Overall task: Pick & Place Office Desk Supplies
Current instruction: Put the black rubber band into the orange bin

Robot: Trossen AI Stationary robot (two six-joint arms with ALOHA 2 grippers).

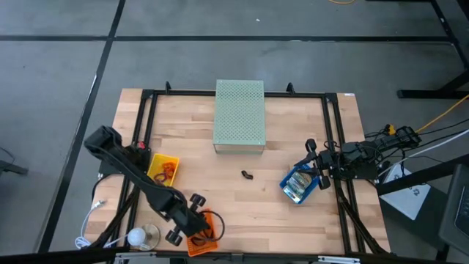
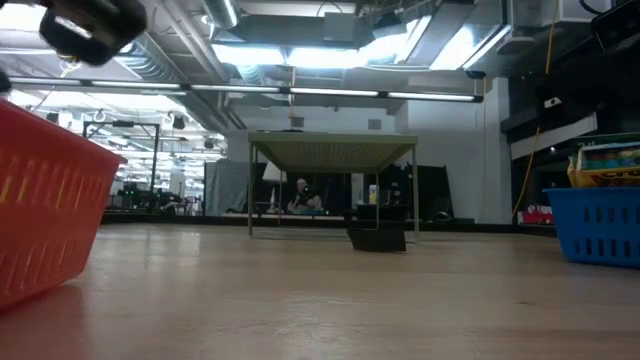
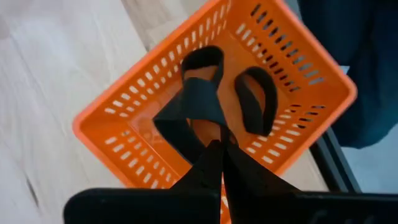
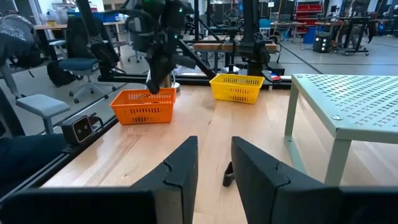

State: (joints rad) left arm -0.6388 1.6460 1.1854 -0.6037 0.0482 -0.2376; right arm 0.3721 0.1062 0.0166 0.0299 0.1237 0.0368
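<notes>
My left gripper [image 1: 195,218] hangs over the orange tray [image 1: 209,242] at the table's near edge, shut on a thin black loop-shaped piece [image 3: 198,99]. A second black loop [image 3: 255,99] lies on the tray's floor. One more black piece [image 1: 247,174] rests on the bare wood in the middle of the table. At the right edge my right gripper [image 4: 214,165] waits level and partly open beside the blue tray [image 1: 299,185], which holds printed packets. My left gripper pinches the black loop's near end [image 3: 214,142] between its two shut fingers, coming from above and slanting down. The rest of the loop spreads out beyond the fingertips over the orange tray's floor [image 3: 155,134]. Whether it hangs clear of the floor, I cannot tell.
A large pale green perforated stand sits at the far middle of the table. A yellow tray [image 1: 163,167] with small pieces sits at the left. A black frame [image 1: 331,125] runs round the table top. Bare wood lies between the trays.
</notes>
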